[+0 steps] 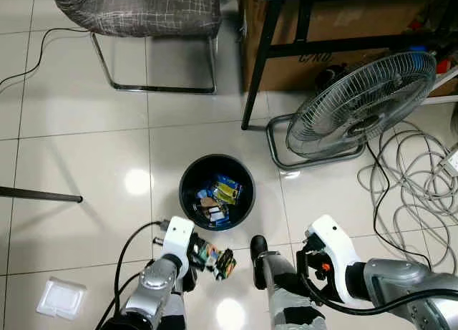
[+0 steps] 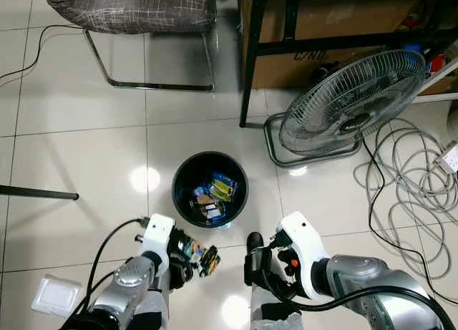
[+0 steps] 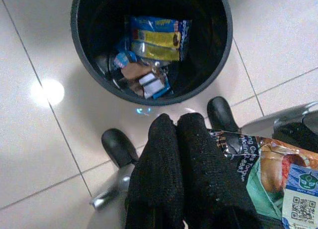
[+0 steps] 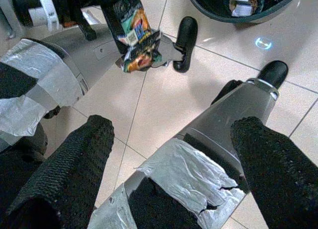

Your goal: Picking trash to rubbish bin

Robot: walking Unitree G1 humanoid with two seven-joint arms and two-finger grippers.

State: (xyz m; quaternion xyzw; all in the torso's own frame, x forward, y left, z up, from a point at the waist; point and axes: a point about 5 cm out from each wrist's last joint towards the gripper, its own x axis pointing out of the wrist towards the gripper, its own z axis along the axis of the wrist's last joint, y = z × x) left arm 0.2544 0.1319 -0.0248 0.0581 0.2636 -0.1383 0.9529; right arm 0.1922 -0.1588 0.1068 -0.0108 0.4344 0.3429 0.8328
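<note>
A round black rubbish bin stands on the tiled floor just ahead of me, with several wrappers lying inside. My left gripper is shut on a crumpled colourful snack wrapper, held low beside the bin's near rim. In the left wrist view the black fingers are pressed together, the wrapper sticks out at their side, and the bin lies beyond them. My right gripper is open with nothing between its fingers, hanging over my own silver leg; it also sees the held wrapper.
A floor fan and loose grey cables are to the right. A chair stands at the back, with a black table leg and a cardboard box beside it. A white plastic container lies at the near left.
</note>
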